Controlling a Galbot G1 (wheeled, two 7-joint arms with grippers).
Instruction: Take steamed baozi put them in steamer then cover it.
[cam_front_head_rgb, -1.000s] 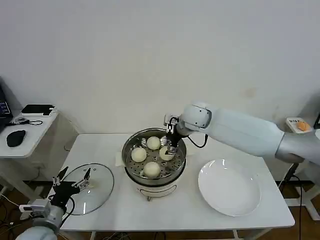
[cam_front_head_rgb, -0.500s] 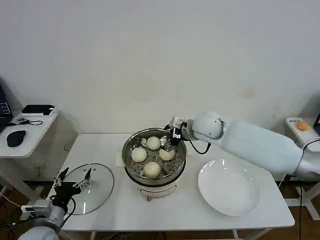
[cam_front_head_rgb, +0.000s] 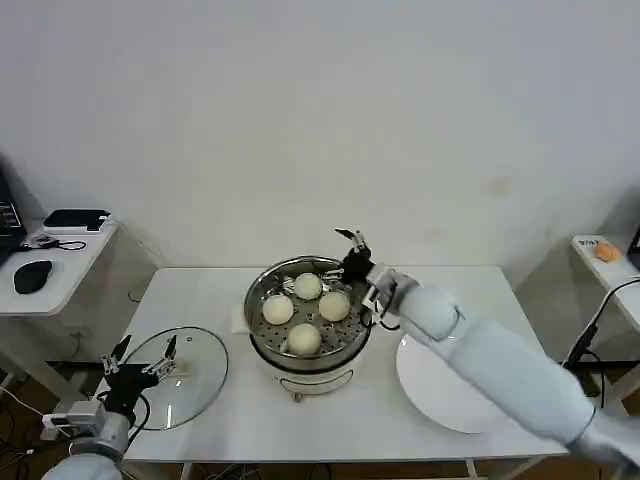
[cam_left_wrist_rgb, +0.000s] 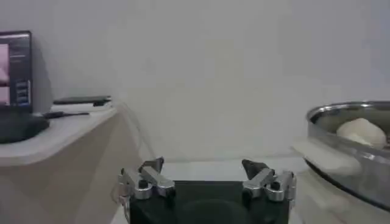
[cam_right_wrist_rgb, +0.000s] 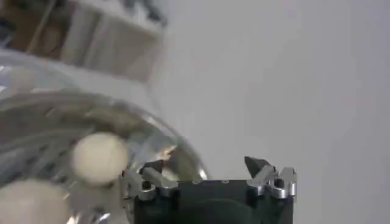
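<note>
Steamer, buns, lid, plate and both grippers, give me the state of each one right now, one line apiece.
steamer: uncovered, upright on its base.
steamed baozi: all four on the perforated tray inside the steamer.
glass lid: off the pot, lying flat on the table left of it.
white plate: bare, right of the steamer.
right gripper: open, holding nothing, above the steamer's far right rim.
left gripper: open, over the lid's near edge.

Right gripper lifts out of the steamer

The right gripper (cam_front_head_rgb: 353, 250) now hangs empty and spread above the steamer (cam_front_head_rgb: 308, 318) rim's far right side.
</note>
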